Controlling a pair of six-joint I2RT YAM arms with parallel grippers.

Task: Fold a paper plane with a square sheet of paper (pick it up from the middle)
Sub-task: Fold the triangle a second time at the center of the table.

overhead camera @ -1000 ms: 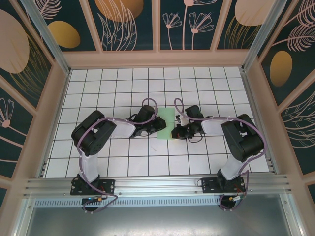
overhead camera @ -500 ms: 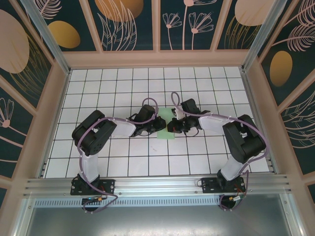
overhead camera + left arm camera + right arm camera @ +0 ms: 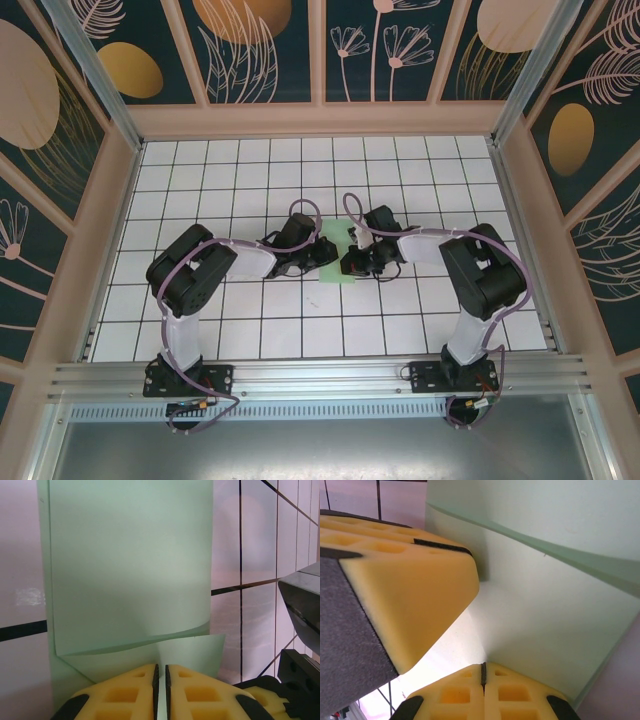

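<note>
The square sheet of paper point(image 3: 335, 240) lies pale mint-green at the middle of the gridded table, partly folded over itself with a raised flap point(image 3: 130, 565). My left gripper point(image 3: 318, 257) reaches in from the left. Its yellow jaws point(image 3: 161, 667) are slightly open over the paper, and a thin strip of green shows between the pads. My right gripper point(image 3: 351, 262) comes in from the right and is shut point(image 3: 483, 666), its tips against the paper point(image 3: 545, 605) where a crease meets them. Whether paper is pinched there I cannot tell. The left gripper's finger point(image 3: 405, 580) sits close beside it.
The white gridded table point(image 3: 250, 330) is ringed by a pale wooden frame point(image 3: 320, 120), with a metal rail point(image 3: 320, 375) at the near edge. The two arms' elbows point(image 3: 185, 270) point(image 3: 485, 270) bulge outward on either side of the paper.
The right gripper has moved left from beside the paper onto its right part, close to the left gripper. The left gripper has stayed slightly open and in place.
</note>
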